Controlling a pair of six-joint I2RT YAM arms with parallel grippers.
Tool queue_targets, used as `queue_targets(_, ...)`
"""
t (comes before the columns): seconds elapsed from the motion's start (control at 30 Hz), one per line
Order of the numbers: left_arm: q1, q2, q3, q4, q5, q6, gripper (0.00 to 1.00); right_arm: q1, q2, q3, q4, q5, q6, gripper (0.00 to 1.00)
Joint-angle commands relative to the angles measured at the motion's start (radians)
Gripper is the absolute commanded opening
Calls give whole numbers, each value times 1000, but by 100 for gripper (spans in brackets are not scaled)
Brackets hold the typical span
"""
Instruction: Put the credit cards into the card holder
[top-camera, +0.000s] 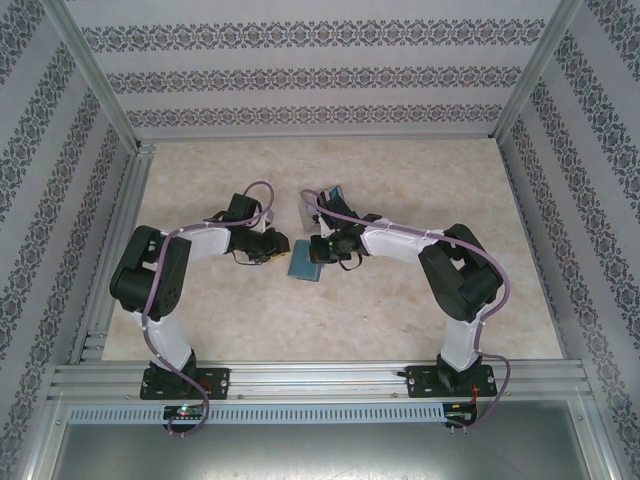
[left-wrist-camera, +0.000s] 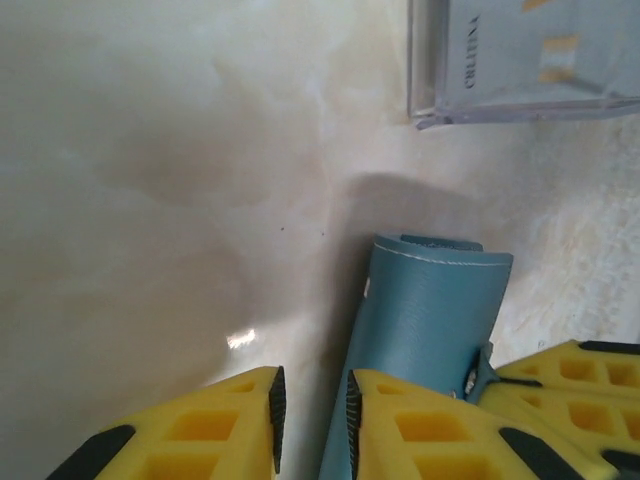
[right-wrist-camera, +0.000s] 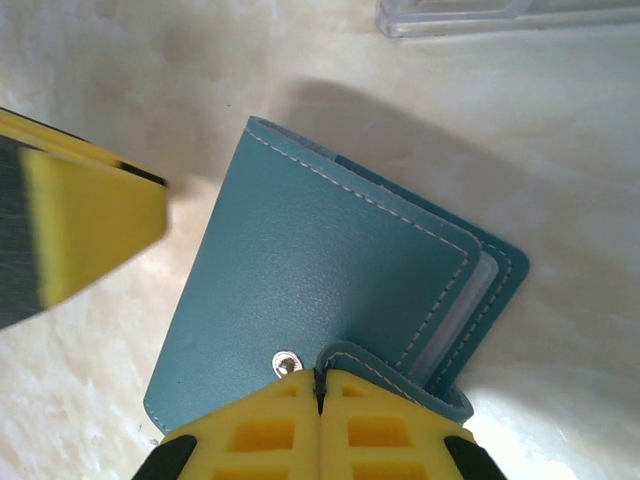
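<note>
The teal card holder (top-camera: 303, 264) lies closed on the table between the two arms. My right gripper (right-wrist-camera: 320, 380) is shut on its snap strap, which curls up from the cover (right-wrist-camera: 300, 270) beside the metal snap (right-wrist-camera: 287, 361). My left gripper (left-wrist-camera: 312, 390) stands slightly open just above the table, with nothing in its grip. Its fingers are just left of the holder. The credit cards stand in a clear slotted stand (top-camera: 322, 203); a blue one (top-camera: 333, 191) pokes out of its top.
The clear stand (left-wrist-camera: 520, 70) sits just beyond the card holder, close to both grippers, and its edge (right-wrist-camera: 500, 15) shows at the top of the right wrist view. Patterned walls and metal rails (top-camera: 110, 100) enclose the marble-look table (top-camera: 420, 170).
</note>
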Motion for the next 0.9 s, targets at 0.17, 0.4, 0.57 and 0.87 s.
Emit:
queue_targets(0.17, -60, 46, 4, 149, 111, -70, 21, -33, 4, -83, -51, 30, -13, 0)
queue_targets(0.4, -120, 7, 25, 85, 45, -61, 19, -50, -27, -119, -24, 9, -12, 0)
queue_targets(0.57, -173, -8, 38, 17, -35, -43, 19, -81, -111, -172, 15, -36, 7, 0)
queue_targets(0.87, -215, 14, 90, -65, -97, -7, 20, -130, -319, -283, 37, -101, -15, 0)
